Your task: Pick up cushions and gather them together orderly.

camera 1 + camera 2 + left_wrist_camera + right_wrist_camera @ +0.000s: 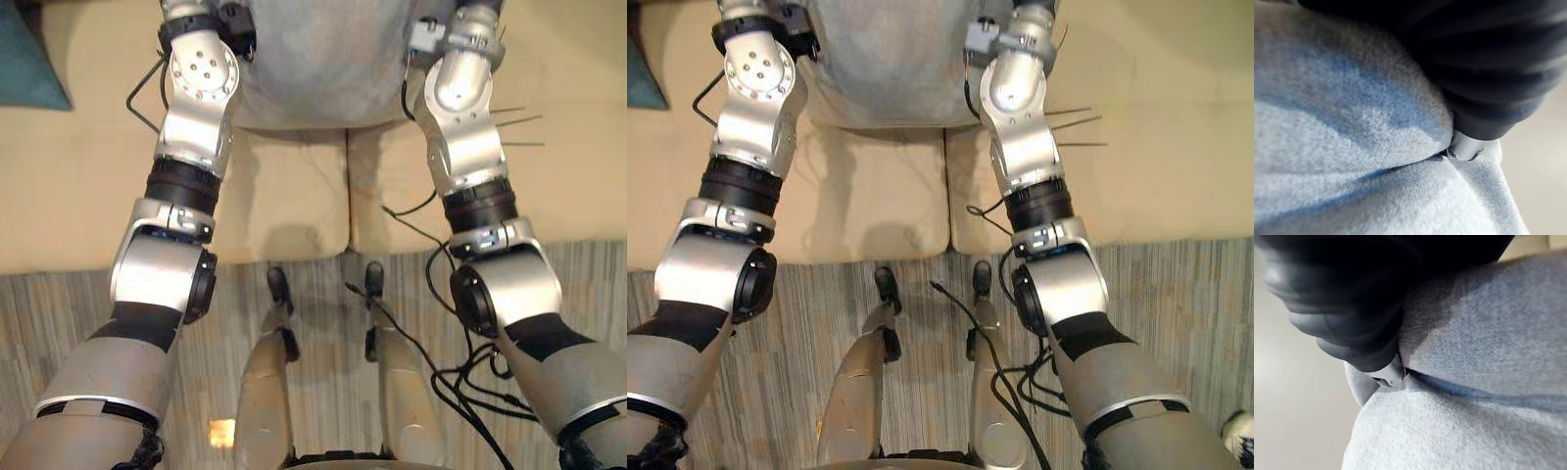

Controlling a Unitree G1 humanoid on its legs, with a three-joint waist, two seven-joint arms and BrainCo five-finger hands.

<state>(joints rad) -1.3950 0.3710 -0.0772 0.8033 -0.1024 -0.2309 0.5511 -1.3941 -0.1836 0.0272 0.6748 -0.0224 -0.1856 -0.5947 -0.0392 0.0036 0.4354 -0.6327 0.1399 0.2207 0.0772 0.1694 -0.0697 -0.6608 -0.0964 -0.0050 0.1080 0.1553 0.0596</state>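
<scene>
A light grey cushion (323, 69) is held up between my two arms, above the beige sofa seat (78, 186). Its soft fabric fills the left wrist view (1352, 147) and the right wrist view (1474, 357). My left hand (1488, 63) presses its dark cover into the cushion's left side. On the cushion's right side my right hand (1352, 298) presses in the same way, and the fabric folds around both hands. A teal cushion (29, 59) lies on the sofa at the far left.
The sofa's two beige seat pads meet at a seam (348, 196) straight ahead. A striped grey rug (59, 304) covers the floor in front of the sofa. There is bare seat to the left and right of the held cushion.
</scene>
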